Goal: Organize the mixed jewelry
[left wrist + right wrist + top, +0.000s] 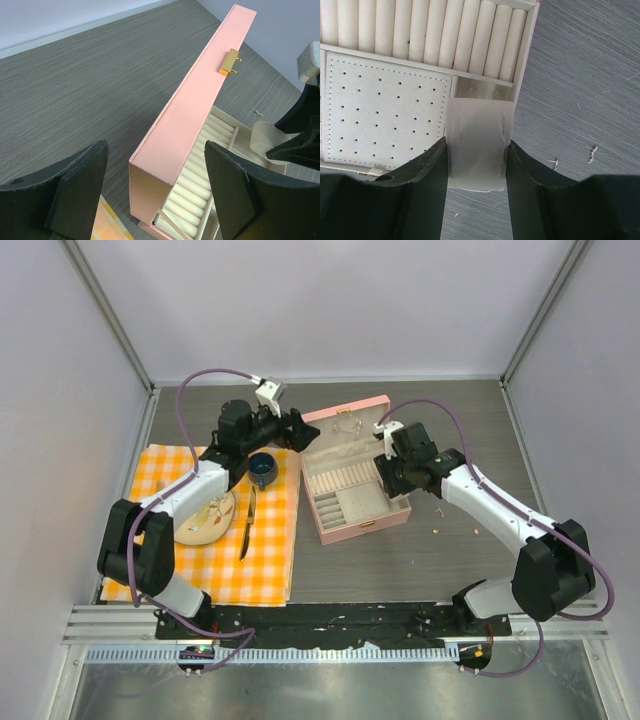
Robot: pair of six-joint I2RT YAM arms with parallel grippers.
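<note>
Black-fingered, pinching the cream-white rectangular piece [477,125] between the right gripper [477,150] pads, hanging at the pink box [345,532] rim just ahead, showing silvery specks [591,154] lying outboard on the table [580,75], holding the left gripper [156,155] spread wide, empty, beside the lid [185,100].

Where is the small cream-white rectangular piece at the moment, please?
The cream-white piece is clamped in the right gripper, seen in the right wrist view, over the pink box's right edge beside the ring rolls.
</note>
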